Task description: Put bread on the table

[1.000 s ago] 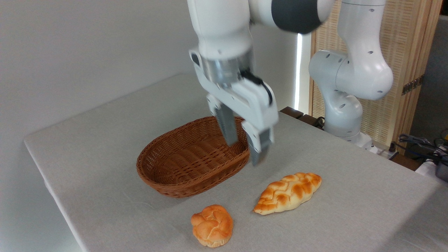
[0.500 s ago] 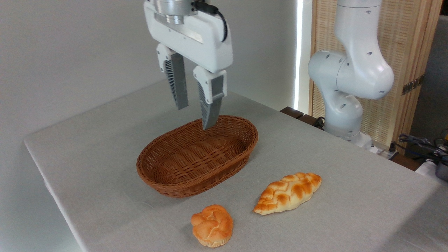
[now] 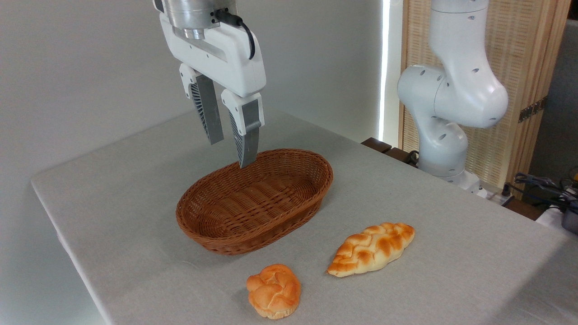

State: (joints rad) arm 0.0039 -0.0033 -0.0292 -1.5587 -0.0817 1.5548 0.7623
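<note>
And there's the bread, the long braided loaf, lying flat on the grey table in the foreground, right of the wicker basket and clear of its rim. Nothing is touching it. Just beside it, toward the front edge, sits a small round knotted bun, also on the cloth. Up above, the gripper hangs over the basket's far rim, its two ribbed fingers pointing down with a modest gap between them, and nothing at all in that gap. It's well apart from the loaf. The basket itself shows only bare weave inside.
</note>
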